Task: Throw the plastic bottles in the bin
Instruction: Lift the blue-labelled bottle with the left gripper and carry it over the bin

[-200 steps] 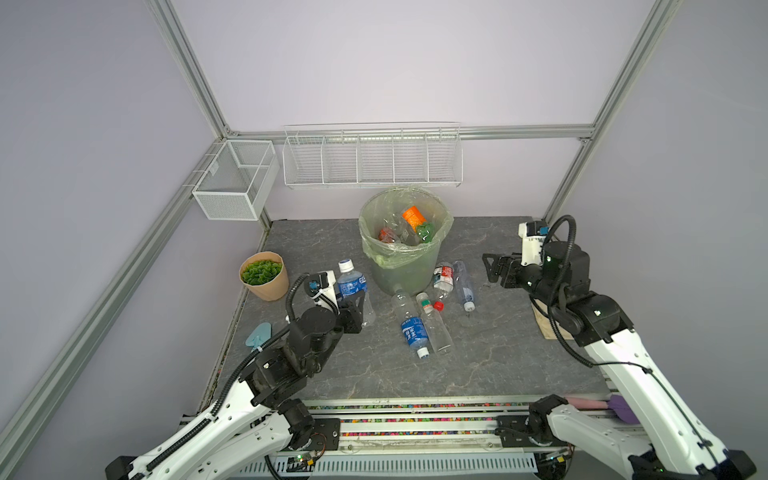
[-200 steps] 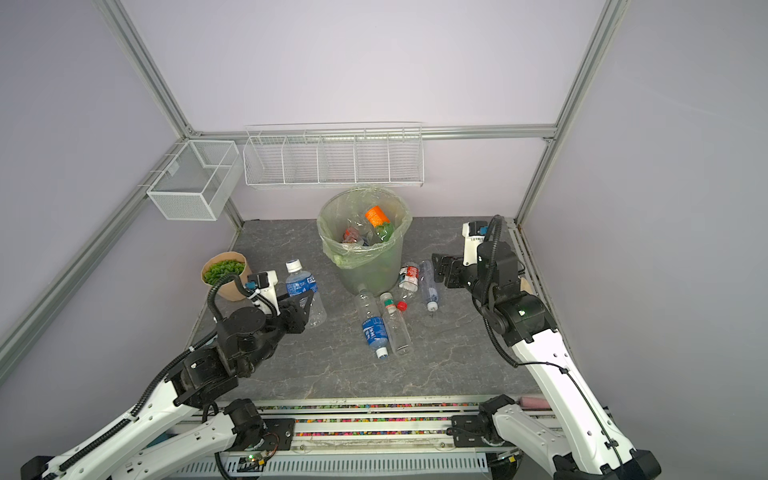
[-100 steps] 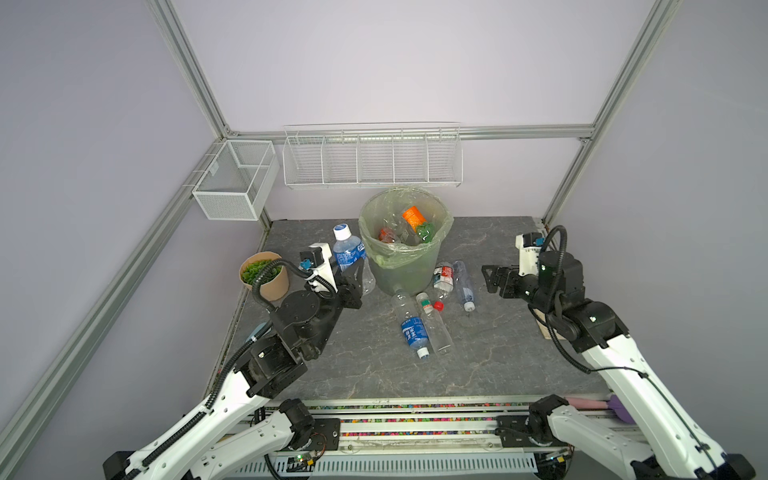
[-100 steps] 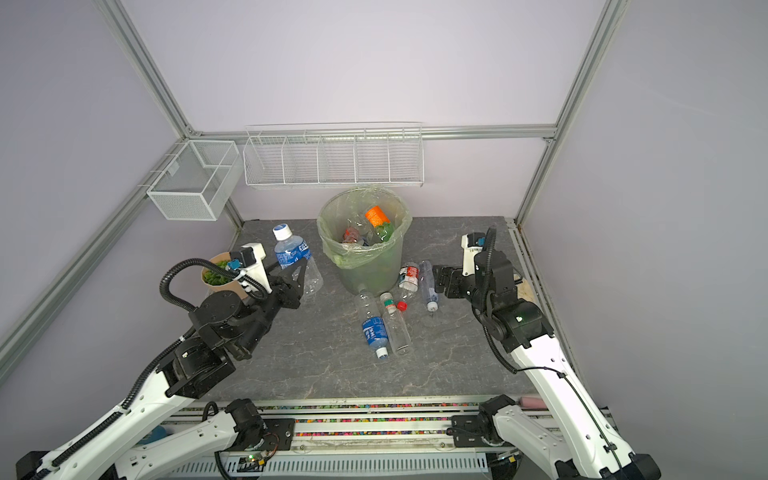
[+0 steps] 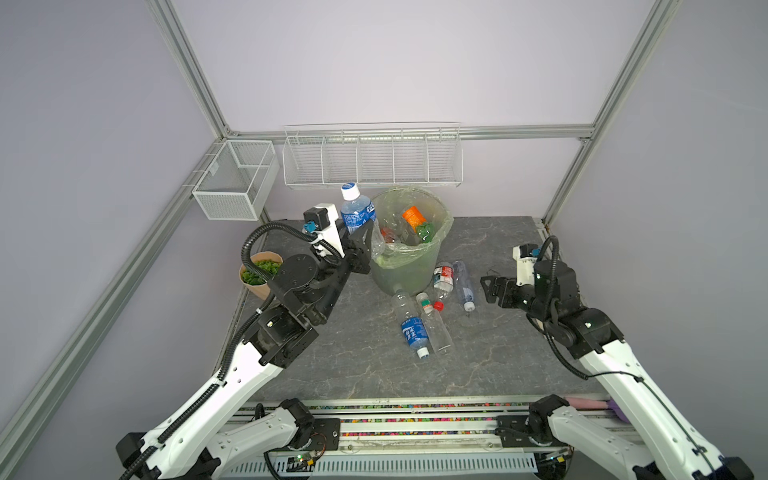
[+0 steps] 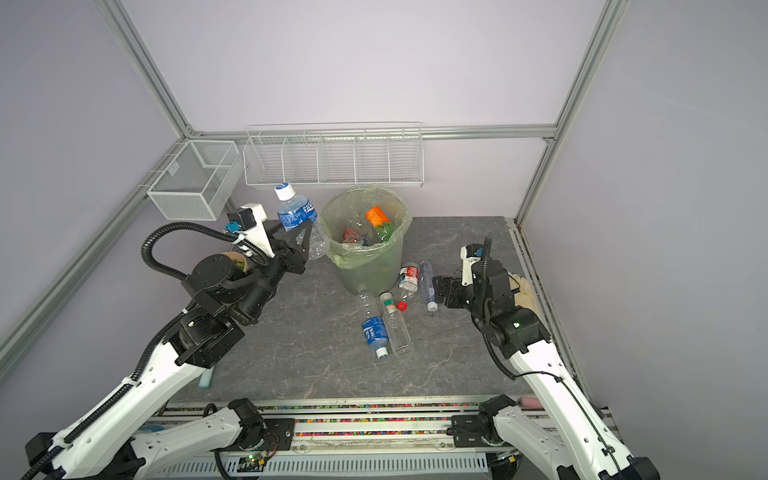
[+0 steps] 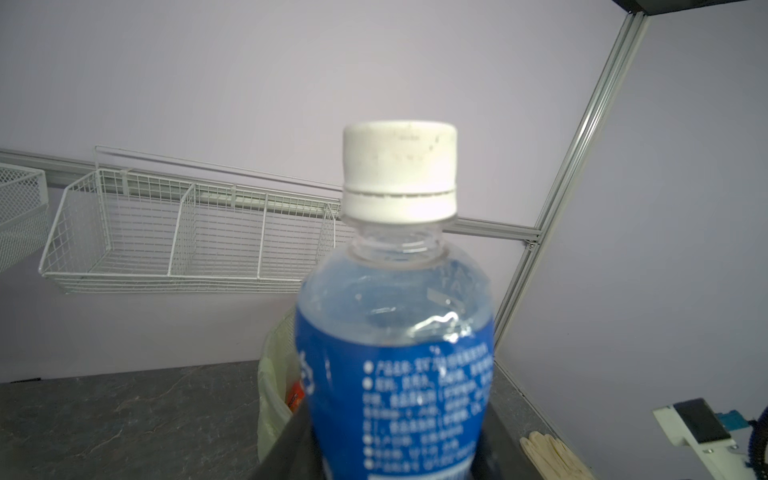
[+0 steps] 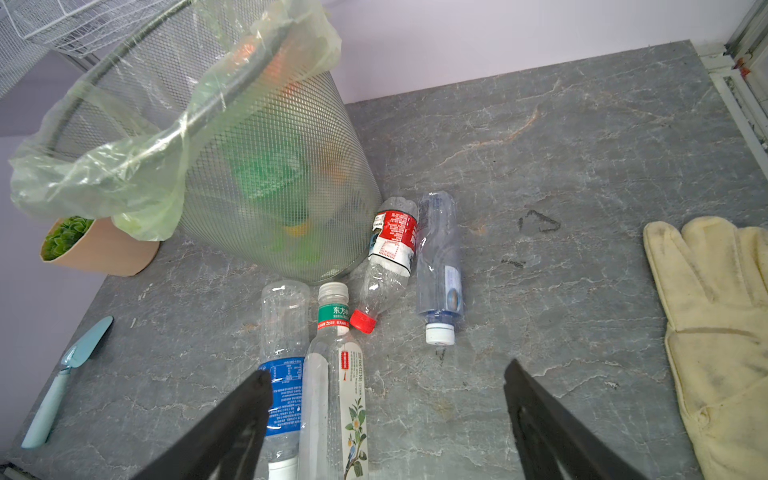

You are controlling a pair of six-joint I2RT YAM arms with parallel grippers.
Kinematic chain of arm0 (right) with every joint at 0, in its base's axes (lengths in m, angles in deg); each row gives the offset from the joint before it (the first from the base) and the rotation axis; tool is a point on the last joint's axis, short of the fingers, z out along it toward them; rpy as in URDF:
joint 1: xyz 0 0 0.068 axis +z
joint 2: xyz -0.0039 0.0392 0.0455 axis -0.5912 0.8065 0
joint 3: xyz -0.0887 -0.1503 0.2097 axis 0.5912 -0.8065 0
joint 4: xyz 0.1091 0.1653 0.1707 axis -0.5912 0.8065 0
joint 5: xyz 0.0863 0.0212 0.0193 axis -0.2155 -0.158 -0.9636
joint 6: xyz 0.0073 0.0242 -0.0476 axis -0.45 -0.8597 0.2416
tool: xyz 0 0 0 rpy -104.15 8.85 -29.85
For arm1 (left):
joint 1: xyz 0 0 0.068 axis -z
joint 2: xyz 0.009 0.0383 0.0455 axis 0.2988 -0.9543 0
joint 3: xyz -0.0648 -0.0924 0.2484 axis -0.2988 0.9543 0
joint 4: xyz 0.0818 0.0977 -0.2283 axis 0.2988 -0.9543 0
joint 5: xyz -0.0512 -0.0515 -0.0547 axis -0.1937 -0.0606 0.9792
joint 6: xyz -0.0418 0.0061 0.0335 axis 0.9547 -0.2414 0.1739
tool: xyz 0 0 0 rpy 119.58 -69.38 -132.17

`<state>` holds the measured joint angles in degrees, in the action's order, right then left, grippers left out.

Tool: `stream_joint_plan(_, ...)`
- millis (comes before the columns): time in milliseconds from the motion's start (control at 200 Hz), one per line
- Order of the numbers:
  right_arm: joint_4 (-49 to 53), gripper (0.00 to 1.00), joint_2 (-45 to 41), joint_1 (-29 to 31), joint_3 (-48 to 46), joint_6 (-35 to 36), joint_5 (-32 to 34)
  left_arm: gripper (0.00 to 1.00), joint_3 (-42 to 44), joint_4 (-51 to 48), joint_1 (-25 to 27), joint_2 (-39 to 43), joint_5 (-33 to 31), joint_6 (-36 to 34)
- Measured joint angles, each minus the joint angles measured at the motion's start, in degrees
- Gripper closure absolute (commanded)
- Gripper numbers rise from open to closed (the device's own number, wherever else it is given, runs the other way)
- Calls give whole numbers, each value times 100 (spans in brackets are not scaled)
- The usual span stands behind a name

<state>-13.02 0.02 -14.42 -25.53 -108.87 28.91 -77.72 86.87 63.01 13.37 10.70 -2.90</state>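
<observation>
My left gripper [image 5: 360, 233] is shut on an upright plastic bottle [image 5: 356, 210] with a blue label and white cap, held in the air just left of the bin's rim. In the left wrist view that bottle [image 7: 395, 332] fills the middle, and dark fingers [image 7: 291, 451] flank its label. The bin [image 5: 409, 266] is a mesh bucket lined with a pale green bag and holds several bottles. In front of it, several bottles lie on the table, among them a blue-labelled one [image 5: 412, 326] and a red-labelled one [image 8: 392, 237]. My right gripper [image 5: 488, 291] hangs open and empty, low, right of them.
A tan plant pot [image 5: 259, 280] stands left of the bin, behind my left arm. A pale glove [image 8: 723, 324] lies on the table by the right edge. A light blue trowel [image 8: 62, 374] lies at the left. White wire baskets [image 5: 372, 162] hang on the back wall.
My left arm has lifted the blue-labelled bottle up and back toward the bin's rim. My right gripper has come lower and nearer, still open.
</observation>
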Motion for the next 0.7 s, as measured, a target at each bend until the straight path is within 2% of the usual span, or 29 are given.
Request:
stream_joint_plan(480,122,10,-181,0,-46,-48,-22,72,-933,247,-160,-905,424,-321)
stream_joint_plan(700,151,10,-201,0,-46,-66,-37,72,-1545,188,-608,-1672,831,-201)
